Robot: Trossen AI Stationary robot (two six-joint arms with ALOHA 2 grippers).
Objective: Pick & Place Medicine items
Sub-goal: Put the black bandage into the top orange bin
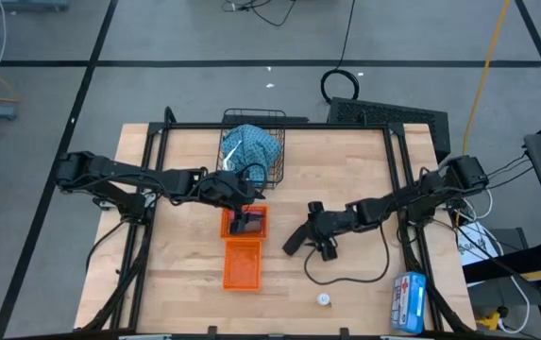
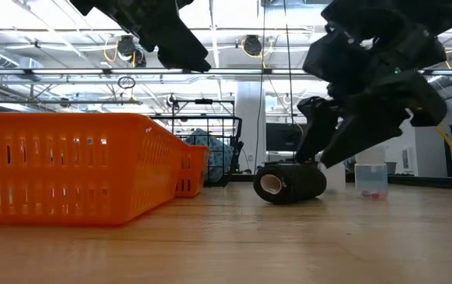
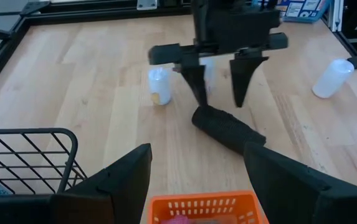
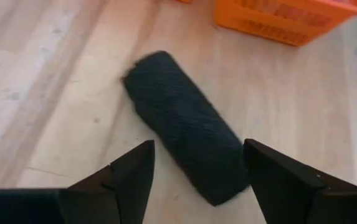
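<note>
A black oblong (image 4: 184,127) lies on its side on the wood, also seen in the high view (image 1: 294,239) and the low view (image 2: 289,183). My right gripper (image 4: 197,171) is open just above it, one finger on either side of one end. My left gripper (image 3: 197,180) is open and hovers over the far orange basket (image 3: 206,205), where something pink (image 3: 178,219) shows. Two white vials (image 3: 158,84) (image 3: 332,78) rest on the table, and a third vial (image 1: 324,300) sits near the near edge. The blue pouch (image 1: 249,146) fills the wire basket (image 1: 275,170). My right gripper straddles one end of the black oblong (image 4: 225,186) from above, slanting down, fingers across its length. Whether a finger (image 4: 271,180) touches it, I cannot tell. The oblong lies flat on the table.
A second orange basket (image 1: 243,264) sits just nearer than the first. A blue-and-white printed packet (image 1: 409,300) lies at the near right corner. A black cable (image 1: 350,274) loops over the wood near the right arm. A clear cup (image 2: 371,180) stands behind the oblong.
</note>
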